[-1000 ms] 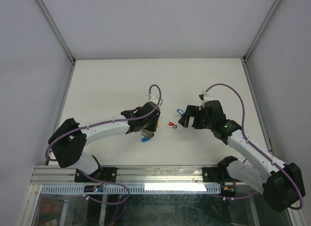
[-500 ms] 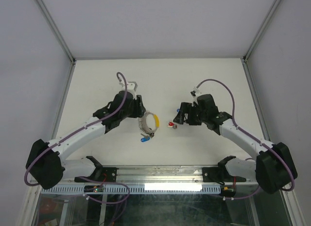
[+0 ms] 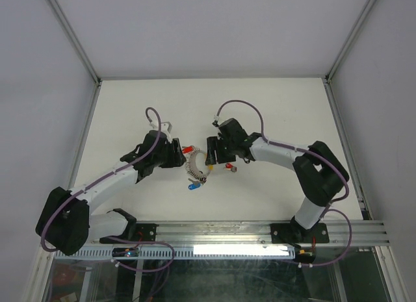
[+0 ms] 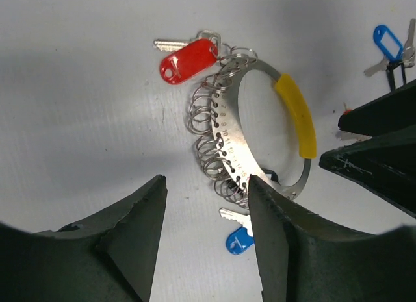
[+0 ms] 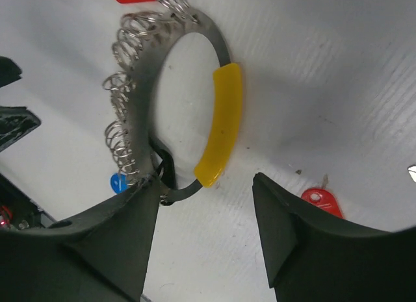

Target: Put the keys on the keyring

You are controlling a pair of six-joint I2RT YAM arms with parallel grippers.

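The keyring (image 3: 197,165) lies flat on the table between both grippers, a silver band with several small loops (image 4: 214,120) and a yellow section (image 4: 296,113). One red-tagged key (image 4: 188,58) sits at its top end and a blue-tagged key (image 4: 237,240) at its bottom end. My left gripper (image 4: 207,182) is open just left of the ring, holding nothing. My right gripper (image 5: 205,182) is open on the ring's right side, with the lower end of the yellow section (image 5: 221,123) between its fingertips. Another red-tagged key (image 5: 322,201) lies loose just to the right.
A second blue-tagged key (image 4: 388,41) lies on the table beyond the right gripper's fingers (image 4: 377,139). White walls and metal frame posts (image 3: 71,36) enclose the white table (image 3: 130,107).
My left gripper let go of the keyring, opened and backed off to its left. My right arm swung left to the ring's yellow side, and its jaws narrowed.
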